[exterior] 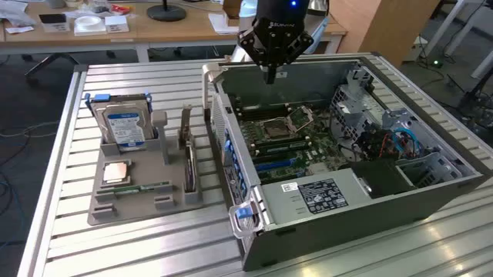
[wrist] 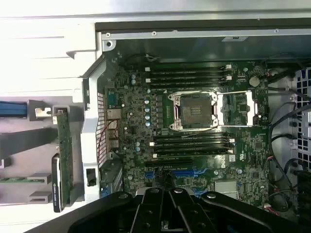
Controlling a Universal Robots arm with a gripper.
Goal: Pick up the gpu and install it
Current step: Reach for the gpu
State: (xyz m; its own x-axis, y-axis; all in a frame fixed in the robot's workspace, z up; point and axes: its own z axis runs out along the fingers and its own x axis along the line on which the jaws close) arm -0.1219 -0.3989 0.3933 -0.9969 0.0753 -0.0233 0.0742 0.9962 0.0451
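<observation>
While it stands on edge, the gpu [exterior: 187, 147] looks thin, dark, brown-edged.

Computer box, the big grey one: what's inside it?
A green circuit board with an open square socket, plus blue wires at the exterior view's right. A grey box with a sticker covers whatever lies beneath it.

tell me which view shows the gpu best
The exterior view: the gpu stands on edge in the grey holder, its full length and side visible, beside the computer case. The wrist view catches the gpu edge-on, as a narrow strip.
</observation>
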